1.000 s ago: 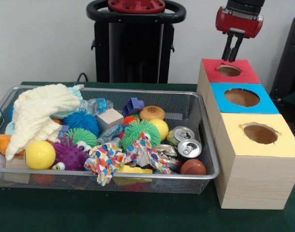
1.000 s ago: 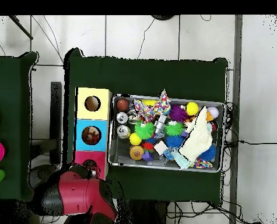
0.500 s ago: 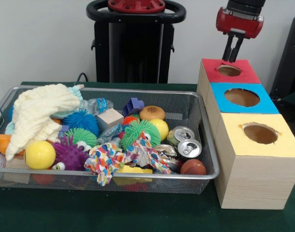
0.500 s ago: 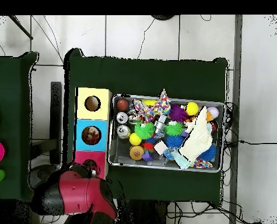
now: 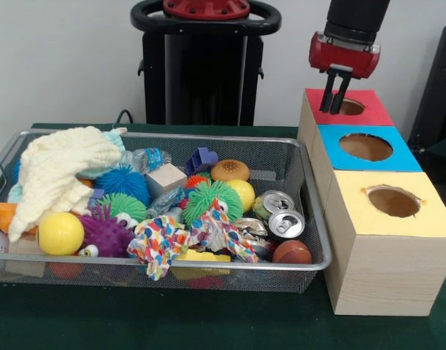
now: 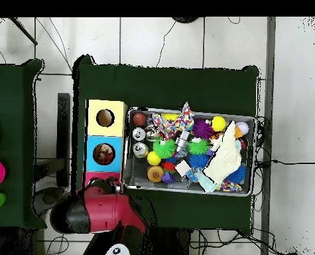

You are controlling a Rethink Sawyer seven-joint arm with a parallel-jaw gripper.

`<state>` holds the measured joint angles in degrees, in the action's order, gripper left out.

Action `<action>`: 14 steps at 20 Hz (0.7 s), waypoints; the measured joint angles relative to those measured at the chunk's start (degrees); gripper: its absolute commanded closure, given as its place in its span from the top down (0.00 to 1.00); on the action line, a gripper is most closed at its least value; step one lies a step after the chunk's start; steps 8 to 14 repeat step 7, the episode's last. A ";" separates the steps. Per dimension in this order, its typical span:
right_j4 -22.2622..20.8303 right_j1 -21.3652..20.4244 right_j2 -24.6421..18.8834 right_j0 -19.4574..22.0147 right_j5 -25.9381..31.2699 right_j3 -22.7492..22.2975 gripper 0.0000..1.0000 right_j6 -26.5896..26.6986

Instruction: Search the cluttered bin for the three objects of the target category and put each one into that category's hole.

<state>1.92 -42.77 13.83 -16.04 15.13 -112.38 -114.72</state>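
Observation:
The wire mesh bin (image 5: pixel 171 267) lies at the left of the table, full of mixed things; it also shows in the overhead view (image 6: pixel 189 110). The red-faced hole (image 5: pixel 352 106) is on the far wooden box. My gripper (image 5: pixel 332 107) hangs just above the left edge of that red face, beside the hole, toward the bin. Its fingers are close together and hold nothing. In the overhead view the red arm (image 6: pixel 103 212) covers the gripper and most of the red box (image 6: pixel 99 176).
The blue-faced hole (image 5: pixel 366 146) and the yellow-faced hole (image 5: pixel 393 202) lie nearer the camera in the same row. In the bin are a cream cloth (image 5: pixel 58 171), spiky balls, a yellow ball (image 5: pixel 60 233), two cans (image 5: pixel 286 224), a wooden block (image 5: pixel 166 177) and a water bottle (image 5: pixel 146 157).
My gripper has moved left and a little lower, from over the red hole to its bin-side edge. In the overhead view the arm has swung toward the bin. Nothing in the bin has moved.

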 measured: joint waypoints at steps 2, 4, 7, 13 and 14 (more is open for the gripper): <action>-0.80 0.76 -0.04 0.40 -0.31 0.32 0.00 -0.01; -1.40 1.31 -0.05 0.42 -0.32 0.78 0.00 -0.01; -2.13 1.50 -0.06 0.40 -0.20 1.33 0.00 0.00; -2.13 1.50 -0.06 0.40 -0.20 1.33 0.00 0.00; -2.13 1.50 -0.06 0.40 -0.20 1.33 0.00 0.00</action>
